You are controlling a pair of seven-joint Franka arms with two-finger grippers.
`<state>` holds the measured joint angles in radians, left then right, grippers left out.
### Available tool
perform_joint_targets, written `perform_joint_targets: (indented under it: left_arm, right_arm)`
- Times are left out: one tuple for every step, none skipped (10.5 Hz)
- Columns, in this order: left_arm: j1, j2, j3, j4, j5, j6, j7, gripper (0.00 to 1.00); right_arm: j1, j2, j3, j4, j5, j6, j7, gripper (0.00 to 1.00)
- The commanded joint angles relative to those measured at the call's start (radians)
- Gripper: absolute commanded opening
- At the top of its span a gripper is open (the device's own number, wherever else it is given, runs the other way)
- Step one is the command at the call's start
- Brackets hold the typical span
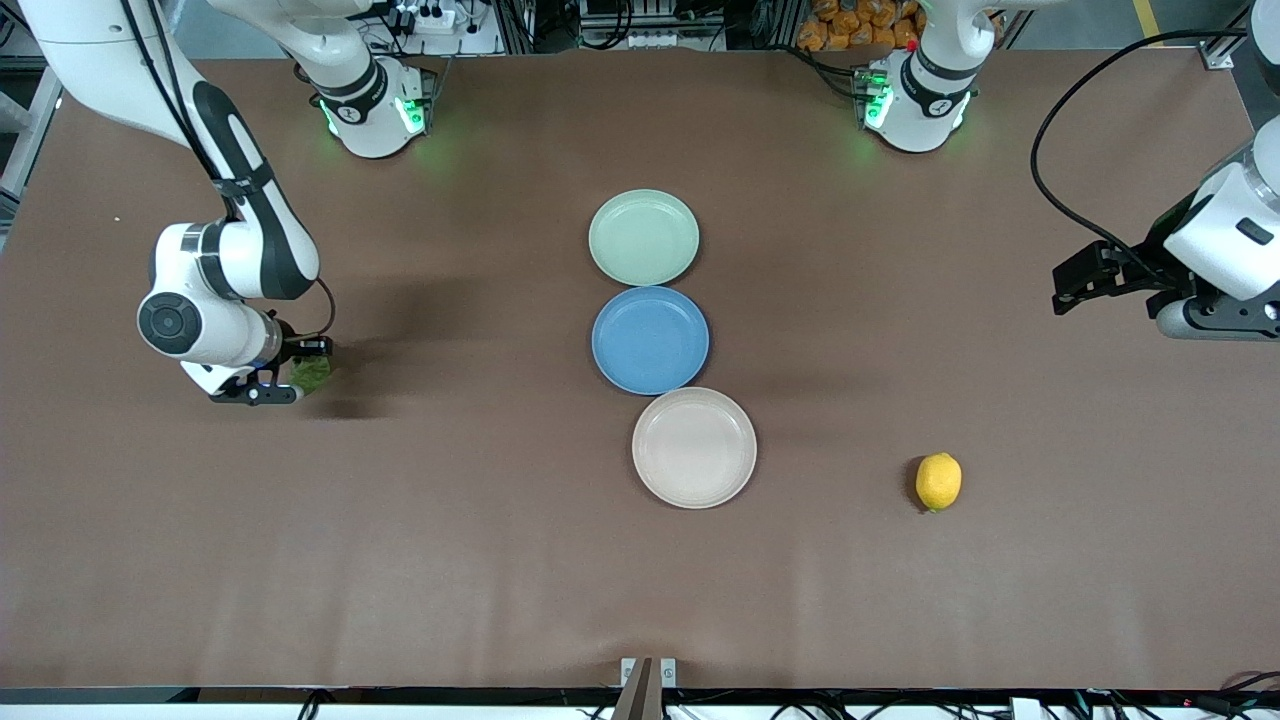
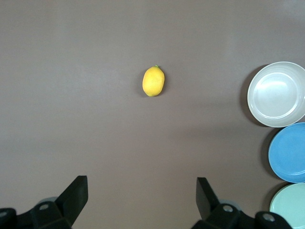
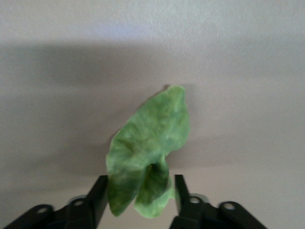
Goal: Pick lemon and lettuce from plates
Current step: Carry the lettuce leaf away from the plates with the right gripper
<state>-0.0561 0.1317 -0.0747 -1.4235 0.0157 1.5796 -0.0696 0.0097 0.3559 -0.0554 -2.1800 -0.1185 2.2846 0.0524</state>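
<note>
The lettuce (image 1: 313, 374), a wrinkly green leaf, sits between the fingers of my right gripper (image 1: 298, 372), low over the bare table at the right arm's end. In the right wrist view the leaf (image 3: 152, 138) fills the gap of the right gripper (image 3: 139, 185), which is opening. The lemon (image 1: 938, 481) lies on the table toward the left arm's end, beside the beige-white plate (image 1: 694, 447). It also shows in the left wrist view (image 2: 153, 81). The pale green plate (image 1: 643, 237) holds nothing. My left gripper (image 1: 1064, 290) is open and empty, raised over the table's left-arm end (image 2: 142, 191).
A blue plate (image 1: 650, 340) lies between the pale green and beige-white plates in a row at mid-table. The three plates also show at the edge of the left wrist view, the beige-white one (image 2: 276, 94) closest to the lemon.
</note>
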Motion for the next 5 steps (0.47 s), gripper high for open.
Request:
perform_joint_targets:
  left_arm:
    - [0.002, -0.02, 0.004, -0.011, -0.011, -0.016, 0.021, 1.0]
    - [0.004, -0.02, 0.004, -0.011, -0.008, -0.023, 0.02, 1.0]
    - [0.005, -0.02, 0.003, -0.011, -0.008, -0.029, 0.02, 1.0]
    - [0.005, -0.02, 0.003, -0.011, -0.008, -0.029, 0.02, 1.0]
    - [0.004, -0.02, 0.003, -0.011, -0.007, -0.029, 0.02, 1.0]
  right_arm:
    - [0.007, -0.032, 0.003, 0.015, 0.016, -0.011, 0.012, 1.0]
    - [0.007, -0.049, 0.003, 0.02, 0.016, -0.014, 0.01, 1.0]
    - [0.013, -0.06, 0.003, 0.034, 0.016, -0.04, 0.01, 1.0]
    - [0.022, -0.063, 0.003, 0.06, 0.016, -0.09, 0.01, 1.0]
    - [0.027, -0.063, 0.003, 0.099, 0.016, -0.143, 0.01, 1.0]
